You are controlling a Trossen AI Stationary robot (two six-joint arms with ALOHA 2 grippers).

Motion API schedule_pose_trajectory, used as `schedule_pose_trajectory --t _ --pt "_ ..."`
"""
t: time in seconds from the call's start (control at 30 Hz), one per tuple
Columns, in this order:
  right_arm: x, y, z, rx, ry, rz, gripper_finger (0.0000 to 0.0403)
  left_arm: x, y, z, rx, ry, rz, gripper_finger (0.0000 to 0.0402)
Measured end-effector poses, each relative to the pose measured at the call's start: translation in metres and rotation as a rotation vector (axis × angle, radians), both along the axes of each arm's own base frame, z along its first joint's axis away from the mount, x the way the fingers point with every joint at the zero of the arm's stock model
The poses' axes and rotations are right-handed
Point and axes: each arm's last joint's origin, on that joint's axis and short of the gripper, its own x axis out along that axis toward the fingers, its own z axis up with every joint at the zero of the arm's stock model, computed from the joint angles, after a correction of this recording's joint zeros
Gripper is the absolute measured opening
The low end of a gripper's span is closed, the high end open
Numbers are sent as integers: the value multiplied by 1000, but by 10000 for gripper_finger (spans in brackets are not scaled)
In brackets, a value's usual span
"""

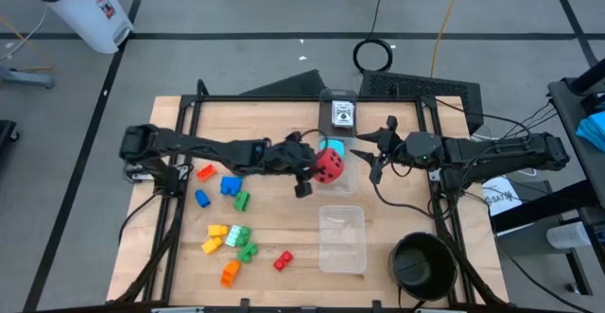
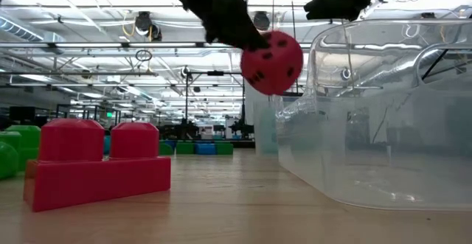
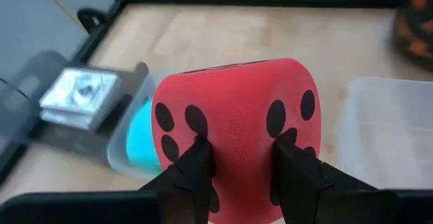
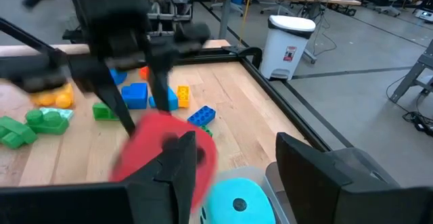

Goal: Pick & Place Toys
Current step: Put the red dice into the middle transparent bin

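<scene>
Left wrist view gives me the clearest read: my left gripper [image 3: 238, 173] has its two dark fingers [image 3: 193, 173] pressed against the face of the red die [image 3: 233, 126], and the die sits clamped between them. From the high view the same gripper [image 1: 310, 173] holds that die [image 1: 330, 167] above the table's middle, right over the edge of a clear plastic box [image 1: 340, 175] that already contains the cyan die [image 1: 333, 148]. The low view confirms the red die [image 2: 272, 62] is up in the air, off the wood, just beside the clear box wall [image 2: 383, 119].

My right gripper [image 1: 376, 158] hangs close on the other side of that box, its fingers parted and holding nothing; in its own wrist view the two fingers [image 4: 177, 166] stand apart with the cyan die [image 4: 237, 200] below them and the red die [image 4: 159, 153] just beyond.

Behind the box, toward the table's far edge, a small stack of white picture cards [image 1: 342, 114] rests in a dark holder. A second clear box [image 1: 341, 238] lies nearer the front edge, with the black round bowl [image 1: 423, 262] to its right.

Left of centre the bricks lie scattered on the wood: an orange one [image 1: 205, 171], blue ones [image 1: 231, 186], green [image 1: 242, 200], yellow [image 1: 217, 231] and a red brick [image 1: 283, 261] nearest the front box.
</scene>
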Motion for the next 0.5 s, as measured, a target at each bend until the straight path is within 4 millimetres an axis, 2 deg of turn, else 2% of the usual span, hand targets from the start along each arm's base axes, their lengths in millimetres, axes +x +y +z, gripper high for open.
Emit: schedule_pose_trajectory --t 0.2,0.5 --pt "0 0 0 0 0 0 171 22 3 -28 81 -2 -19 120" --pt "0 0 0 -3 2 1 171 29 3 -48 125 53 -52 114"
